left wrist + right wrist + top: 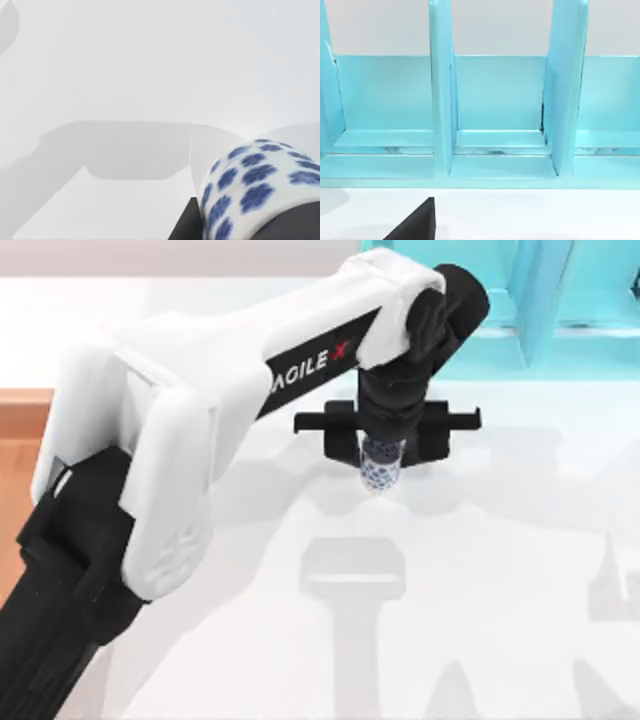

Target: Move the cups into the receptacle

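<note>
A white worktop (500, 570) is filling most of the top view, with grey shadows of my arms lying across it. My left arm (200, 430), white and black, is stretching from the lower left of the frame up toward the upper middle, covering much of the left half. Along the upper right edge, a turquoise shelf unit (540, 300) is standing at the back of the worktop; in the right wrist view its upright dividers and open compartments (500, 100) are facing the camera, with a dark corner of my right end effector (415, 225) showing at the lower edge, and I cannot tell whether its fingers are apart or together. At the far left edge of the top view, a strip of the orange-brown wooden tray (20, 440) is peeking out beside my arm. My left end effector (382, 455) is hanging just above the middle of the frame, clamped on the white cup with blue pattern (381, 466), well apart from the tray. In the left wrist view, that cup (255, 185) is sitting in the lower right corner, gripped between dark fingers (187, 225), with the bare worktop beyond it.
</note>
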Available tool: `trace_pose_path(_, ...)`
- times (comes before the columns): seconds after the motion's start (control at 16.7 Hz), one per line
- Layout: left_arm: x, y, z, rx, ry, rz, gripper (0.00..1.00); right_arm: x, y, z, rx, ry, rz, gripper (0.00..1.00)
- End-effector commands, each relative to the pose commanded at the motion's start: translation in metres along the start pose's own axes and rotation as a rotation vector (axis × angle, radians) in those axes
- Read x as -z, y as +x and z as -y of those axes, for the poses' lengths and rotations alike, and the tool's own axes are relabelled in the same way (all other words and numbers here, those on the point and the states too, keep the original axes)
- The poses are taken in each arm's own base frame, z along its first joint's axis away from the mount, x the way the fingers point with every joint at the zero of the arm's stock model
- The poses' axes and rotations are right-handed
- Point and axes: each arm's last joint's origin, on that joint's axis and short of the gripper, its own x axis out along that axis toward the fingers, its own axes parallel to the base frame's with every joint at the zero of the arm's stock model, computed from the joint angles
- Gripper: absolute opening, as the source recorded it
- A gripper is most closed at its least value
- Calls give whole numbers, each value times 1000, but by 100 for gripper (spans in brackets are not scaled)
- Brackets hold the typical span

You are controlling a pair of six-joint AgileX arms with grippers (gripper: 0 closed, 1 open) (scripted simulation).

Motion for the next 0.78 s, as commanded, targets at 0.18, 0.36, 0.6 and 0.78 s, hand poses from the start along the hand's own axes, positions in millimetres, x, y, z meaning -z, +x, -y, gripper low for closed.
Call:
trace_pose_path(0.18, 0, 0, 0, 0, 0, 0, 0, 0, 0, 0, 0, 0, 0, 100)
trace_pose_path(0.36, 0, 0, 0, 0, 0, 0, 0, 0, 0, 0, 0, 0, 0, 100)
trace_pose_path(0.6, 1, -1, 1, 0, 6, 0, 0, 0, 0, 0, 0, 0, 0, 100)
trace_pose_path(0.78, -6, -22, -18, 0, 11, 2, 0, 0, 0, 0, 0, 0, 0, 100)
